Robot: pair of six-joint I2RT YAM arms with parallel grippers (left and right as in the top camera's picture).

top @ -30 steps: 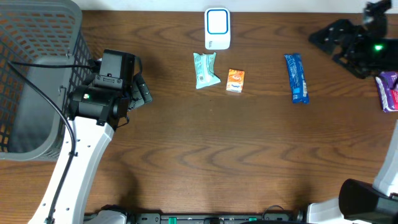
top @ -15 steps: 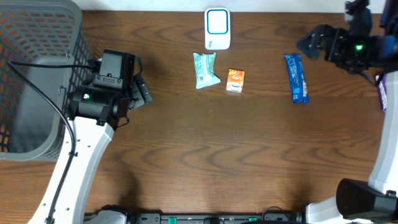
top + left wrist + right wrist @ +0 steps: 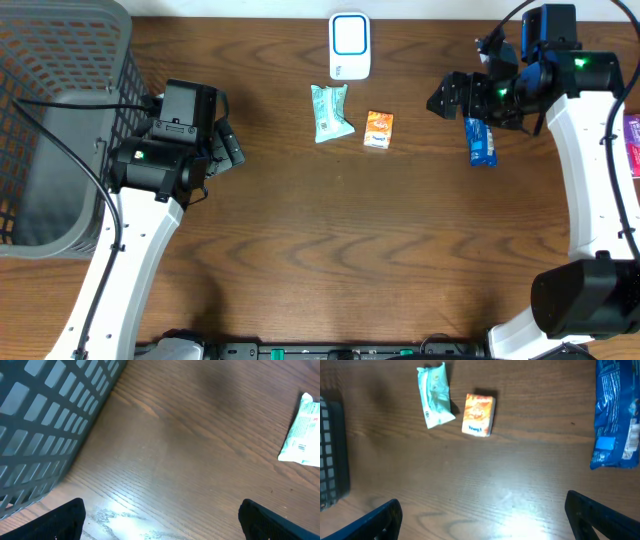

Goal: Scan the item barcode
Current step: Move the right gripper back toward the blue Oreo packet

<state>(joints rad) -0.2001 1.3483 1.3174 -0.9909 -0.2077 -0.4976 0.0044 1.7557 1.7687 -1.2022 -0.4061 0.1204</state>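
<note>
**Desk** (image 3: 330, 250), dark wood.
- Far edge, centre: 1 white scanner (image 3: 350, 45).
- Just in front of the scanner: 1 teal packet (image 3: 330, 112) and 1 orange box (image 3: 379, 129), side by side, not touching.
- Toward the right edge: 1 blue wrapper (image 3: 481, 140), lying flat.
- Right tool (image 3: 452, 97): fingers apart, empty, just beside the wrapper's far end.
- Left tool (image 3: 228, 145): fingers apart, empty, near the grey basket (image 3: 60, 120) at the far-left corner.
</note>
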